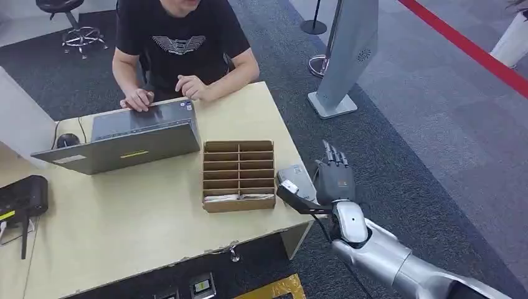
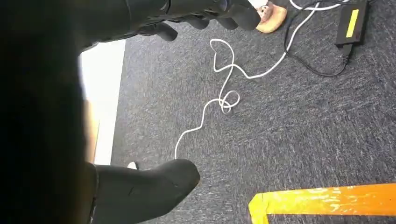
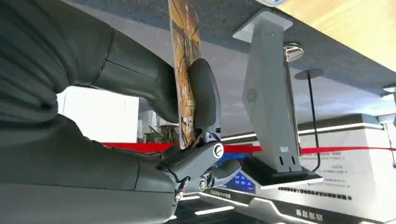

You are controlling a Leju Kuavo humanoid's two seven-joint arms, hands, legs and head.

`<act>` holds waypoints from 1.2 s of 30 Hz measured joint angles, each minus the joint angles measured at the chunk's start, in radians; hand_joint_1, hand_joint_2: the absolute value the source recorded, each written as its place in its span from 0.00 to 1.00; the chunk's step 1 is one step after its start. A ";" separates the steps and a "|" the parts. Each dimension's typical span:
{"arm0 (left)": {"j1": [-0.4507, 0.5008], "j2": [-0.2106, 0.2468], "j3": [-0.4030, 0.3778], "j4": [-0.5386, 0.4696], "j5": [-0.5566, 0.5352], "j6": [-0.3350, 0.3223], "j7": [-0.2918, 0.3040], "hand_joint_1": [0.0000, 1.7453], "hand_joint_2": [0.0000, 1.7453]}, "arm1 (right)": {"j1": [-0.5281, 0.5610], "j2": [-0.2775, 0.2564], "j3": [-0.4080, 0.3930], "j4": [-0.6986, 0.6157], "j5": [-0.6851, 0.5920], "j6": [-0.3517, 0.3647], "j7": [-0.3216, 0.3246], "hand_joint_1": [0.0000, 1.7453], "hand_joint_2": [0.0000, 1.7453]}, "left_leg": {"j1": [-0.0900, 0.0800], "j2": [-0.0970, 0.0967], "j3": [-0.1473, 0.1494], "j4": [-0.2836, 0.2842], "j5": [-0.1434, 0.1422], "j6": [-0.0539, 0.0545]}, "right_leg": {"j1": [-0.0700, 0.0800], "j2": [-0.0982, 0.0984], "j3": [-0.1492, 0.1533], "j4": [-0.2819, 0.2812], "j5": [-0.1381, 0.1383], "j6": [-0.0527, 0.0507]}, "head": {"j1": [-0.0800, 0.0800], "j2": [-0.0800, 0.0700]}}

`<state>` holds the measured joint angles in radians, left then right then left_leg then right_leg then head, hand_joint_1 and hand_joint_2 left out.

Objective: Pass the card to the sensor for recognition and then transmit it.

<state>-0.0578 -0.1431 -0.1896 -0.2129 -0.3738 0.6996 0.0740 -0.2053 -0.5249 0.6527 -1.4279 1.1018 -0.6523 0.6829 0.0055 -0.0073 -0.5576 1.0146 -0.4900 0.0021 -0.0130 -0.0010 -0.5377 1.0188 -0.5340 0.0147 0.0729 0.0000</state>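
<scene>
In the right wrist view, a brown patterned card (image 3: 184,60) stands edge-on, pinched between the thumb (image 3: 205,93) and a finger of my right hand (image 3: 135,79). In the head view my right hand (image 1: 335,180) hovers just off the table's right edge, palm toward a small grey sensor (image 1: 297,176) lying on the table corner; the card itself is hard to make out there. My left hand (image 2: 154,186) hangs over grey carpet, its fingers (image 2: 196,14) and thumb apart and holding nothing.
A cardboard slotted organiser (image 1: 238,175) with cards in its nearest row stands left of the sensor. A person types on a grey laptop (image 1: 124,138) across the table (image 1: 143,230). A grey kiosk stand (image 1: 348,56) rises on the right. A white cable (image 2: 224,88) lies on the carpet.
</scene>
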 joint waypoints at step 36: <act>0.000 -0.011 0.097 0.000 -0.070 0.000 -0.007 0.00 1.00 | -0.030 0.037 0.023 0.077 -0.121 0.052 -0.105 1.00 1.00 | 0.000 0.000 0.000 0.000 0.000 0.000 | 0.000 0.000 0.001 0.000 0.000 0.000 | 0.000 0.000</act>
<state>-0.0580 -0.1545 -0.0923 -0.2129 -0.4440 0.6996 0.0671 -0.2351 -0.4875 0.6760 -1.3508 0.9804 -0.6004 0.5779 0.0055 -0.0073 -0.5572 1.0146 -0.4900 0.0021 -0.0130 -0.0014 -0.5370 1.0187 -0.5339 0.0147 0.0729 0.0000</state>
